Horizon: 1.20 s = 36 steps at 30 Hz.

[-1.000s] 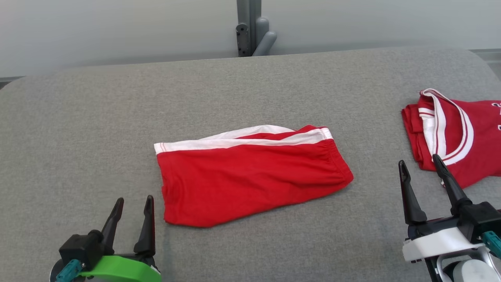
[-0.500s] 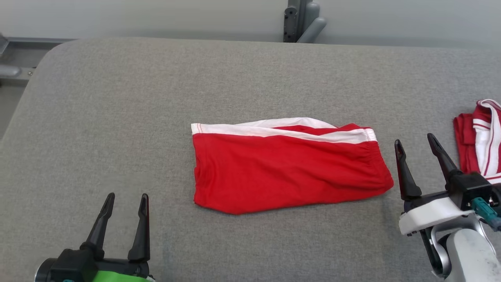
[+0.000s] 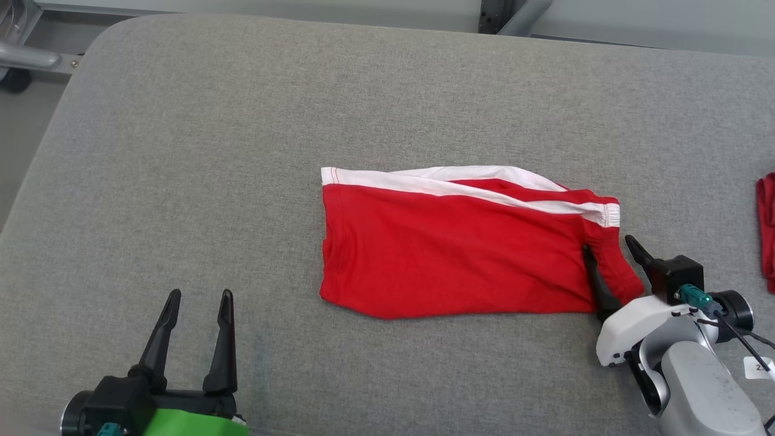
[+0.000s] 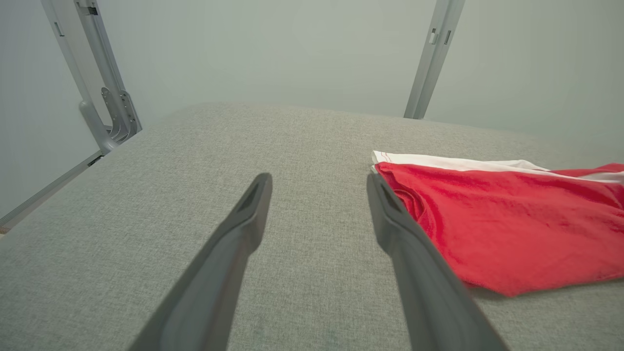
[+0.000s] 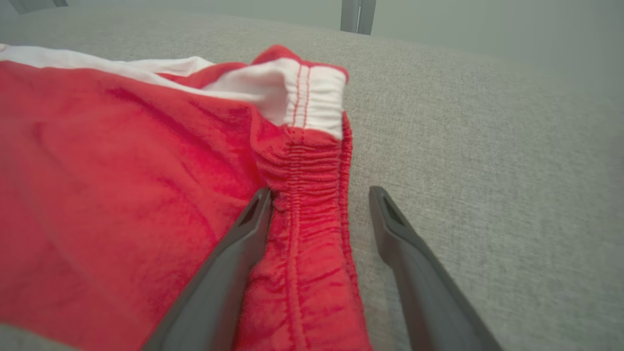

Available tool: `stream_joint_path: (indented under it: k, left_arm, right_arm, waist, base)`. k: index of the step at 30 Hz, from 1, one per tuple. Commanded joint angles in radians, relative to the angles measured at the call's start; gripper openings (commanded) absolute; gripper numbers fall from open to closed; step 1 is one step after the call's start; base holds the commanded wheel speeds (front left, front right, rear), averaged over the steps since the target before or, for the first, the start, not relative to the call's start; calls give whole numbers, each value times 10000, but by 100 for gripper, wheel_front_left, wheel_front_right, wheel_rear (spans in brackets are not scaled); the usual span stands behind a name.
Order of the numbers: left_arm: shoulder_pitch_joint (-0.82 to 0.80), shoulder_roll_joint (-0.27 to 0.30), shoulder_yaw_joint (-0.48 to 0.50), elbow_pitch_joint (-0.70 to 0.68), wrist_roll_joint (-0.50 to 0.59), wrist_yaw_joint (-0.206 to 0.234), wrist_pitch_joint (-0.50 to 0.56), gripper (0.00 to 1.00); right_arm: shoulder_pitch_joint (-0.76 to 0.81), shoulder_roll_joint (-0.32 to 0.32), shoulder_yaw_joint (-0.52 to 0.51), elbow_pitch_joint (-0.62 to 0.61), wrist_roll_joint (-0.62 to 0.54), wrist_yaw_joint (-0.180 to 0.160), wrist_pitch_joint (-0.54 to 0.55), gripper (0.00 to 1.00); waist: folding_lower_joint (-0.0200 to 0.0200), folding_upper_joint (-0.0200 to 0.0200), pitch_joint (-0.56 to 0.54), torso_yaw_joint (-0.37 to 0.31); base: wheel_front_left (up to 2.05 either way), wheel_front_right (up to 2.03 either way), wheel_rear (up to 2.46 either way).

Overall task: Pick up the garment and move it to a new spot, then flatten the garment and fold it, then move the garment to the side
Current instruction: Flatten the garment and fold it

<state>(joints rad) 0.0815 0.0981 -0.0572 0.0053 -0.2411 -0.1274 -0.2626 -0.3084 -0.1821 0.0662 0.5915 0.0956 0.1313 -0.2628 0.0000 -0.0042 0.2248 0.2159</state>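
Note:
The garment [image 3: 460, 248] is a pair of red shorts with a white side stripe, folded and lying flat on the grey padded table [image 3: 242, 121]. My right gripper [image 3: 610, 244] is open and straddles the gathered waistband at the garment's right end; one finger rests on the red cloth, the other on the table beside it. In the right wrist view the elastic waistband [image 5: 312, 195] runs between the two fingers of the right gripper [image 5: 319, 197]. My left gripper [image 3: 200, 298] stands open at the lower left, well left of the garment. The left wrist view shows the left gripper [image 4: 319, 183] open with the garment's left edge [image 4: 487, 219] to its right.
A second red cloth [image 3: 766, 230] peeks in at the table's right edge. The table's rounded left edge [image 3: 54, 139] drops to the floor. Grey metal frame posts [image 4: 107, 107] stand behind the table.
The head camera has turned left and tilted down. My right gripper has moved in from beside the garment and now straddles its waistband end. The left gripper stays open.

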Motion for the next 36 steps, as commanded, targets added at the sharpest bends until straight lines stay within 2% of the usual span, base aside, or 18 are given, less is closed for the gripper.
stream_joint_path:
  k: [1,8,9,10,12,15,18,21,22,26,30,33,36]
  left_arm:
    - [-173,-66,67,17,98,-35,-22,100]
    - [-130,-118,-74,79,56,-42,-22,100]
    - [-135,-119,-102,95,51,-42,-22,100]
    - [-132,-121,-128,107,43,-43,-22,100]
    - [-100,-127,-106,119,27,-43,-22,100]
    - [58,-137,12,141,9,-43,-22,100]
    - [177,-151,102,181,11,-43,-22,100]
    - [265,-181,121,207,0,-44,-22,100]
    - [265,-181,121,207,0,-44,-22,100]
    - [301,-211,35,241,-9,-44,-23,100]
    - [349,-256,37,256,-10,-43,-23,100]
    - [387,-315,-64,249,-25,-37,-23,100]
    - [420,-353,-173,250,-76,-32,-23,100]
  right_arm:
    - [-261,-133,222,329,246,-11,-25,100]
    - [-864,-185,1379,1856,2059,-11,19,100]
    - [-932,-138,1668,2092,2487,-7,197,93]
    - [-1007,-94,1968,2220,2911,-2,396,0]
    - [-1167,-57,2540,2165,4003,10,637,0]
    - [-1399,-445,2813,1667,5722,-5,738,0]
    - [-1320,-1105,2959,1064,7152,-14,875,0]
    - [-984,-2056,3007,676,8194,-13,1117,0]
    - [-984,-2056,3007,676,8194,-13,1117,0]
    - [-594,-3473,2672,656,8836,-13,1100,0]
    - [-517,-4315,2246,557,9067,-8,977,0]
    - [-622,-4432,2309,67,8861,-5,1108,0]
    - [-690,-4146,2592,-724,8472,-5,1381,0]
  waist:
    - [0,42,51,34]
    - [0,42,35,38]
    - [0,42,21,33]
    - [0,42,14,17]
    - [0,42,-6,-65]
    - [0,42,-85,-303]
    - [0,42,-247,-579]
    - [0,42,-461,-794]
    - [0,42,-461,-794]
    - [0,42,-658,-954]
    - [0,42,-721,-1059]
    - [0,42,-711,-1060]
    - [0,42,-600,-1024]
  base:
    - [0,0,0]
    - [0,0,0]
    - [0,0,0]
    - [0,0,0]
    - [0,0,0]
    - [0,0,0]
    - [0,0,0]
    - [0,0,0]
    - [0,0,0]
    - [0,0,0]
    - [0,0,0]
    - [0,0,0]
    - [0,0,0]
